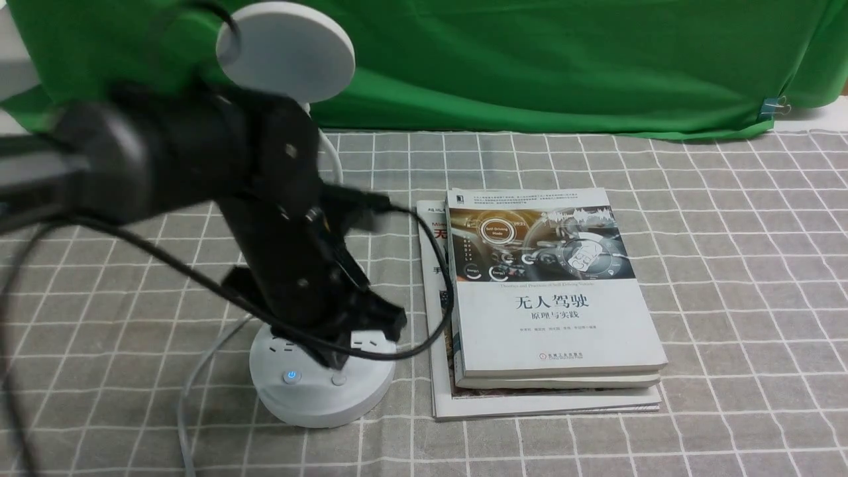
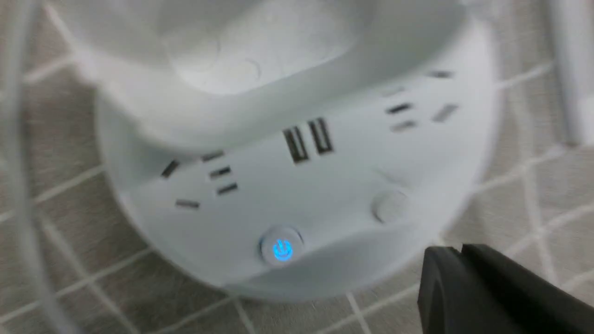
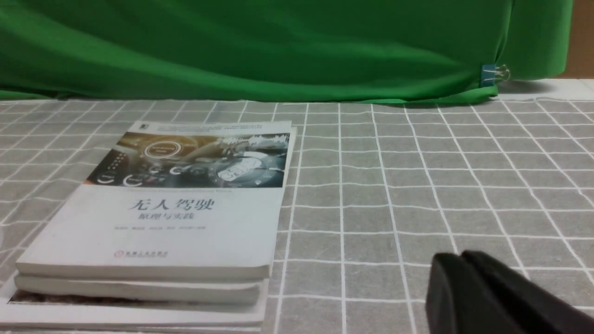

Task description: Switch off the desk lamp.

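Lamp: white desk lamp with a flat round disc head (image 1: 286, 52) and a round socketed base (image 1: 321, 391), standing on the grey, white-gridded cloth-covered table (image 1: 748, 278), left of the books
Power button: small, round, glowing blue (image 2: 282, 247)
Left pincer: black (image 2: 482, 287), over the base, fingertips together
Right pincer: black (image 3: 468, 287), fingertips together
Books: stacked white-covered paperbacks (image 1: 556, 318)
Backdrop: green cloth (image 1: 530, 59) behind the table

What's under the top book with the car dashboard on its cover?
Another thick book, then wider, thin printed matter; their covers are mostly hidden.
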`<control>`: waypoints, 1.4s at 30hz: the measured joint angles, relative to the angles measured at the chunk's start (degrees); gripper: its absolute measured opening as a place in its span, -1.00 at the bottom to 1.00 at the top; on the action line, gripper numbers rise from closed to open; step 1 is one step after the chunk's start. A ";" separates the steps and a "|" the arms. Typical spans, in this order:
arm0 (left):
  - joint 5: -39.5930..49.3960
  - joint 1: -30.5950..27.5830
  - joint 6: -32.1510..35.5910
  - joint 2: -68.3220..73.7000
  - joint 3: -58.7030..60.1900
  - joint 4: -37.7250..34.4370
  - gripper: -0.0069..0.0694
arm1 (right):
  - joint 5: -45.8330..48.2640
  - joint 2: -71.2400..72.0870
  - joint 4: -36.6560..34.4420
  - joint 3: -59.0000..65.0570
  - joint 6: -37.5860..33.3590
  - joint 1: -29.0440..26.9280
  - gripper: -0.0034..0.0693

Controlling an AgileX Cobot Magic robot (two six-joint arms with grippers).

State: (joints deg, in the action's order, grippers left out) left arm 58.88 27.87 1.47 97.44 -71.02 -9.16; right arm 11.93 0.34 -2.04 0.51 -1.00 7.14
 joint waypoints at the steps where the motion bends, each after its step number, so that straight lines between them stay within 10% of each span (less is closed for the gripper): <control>1: -0.30 0.05 -0.01 -1.93 1.18 0.05 -0.77 | 0.00 0.00 0.00 0.00 0.00 0.00 -0.81; 21: -48.19 0.05 -1.47 -54.46 50.70 -0.80 -0.77 | 0.00 0.00 0.00 0.00 0.04 0.00 -0.81; 42: -56.05 -0.03 -1.47 -61.09 55.98 13.28 -0.77 | 0.00 0.00 0.00 0.00 0.04 0.00 -0.81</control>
State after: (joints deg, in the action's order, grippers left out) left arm 2.83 27.84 0.00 36.35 -15.04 4.12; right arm 11.93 0.34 -2.04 0.51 -0.96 7.14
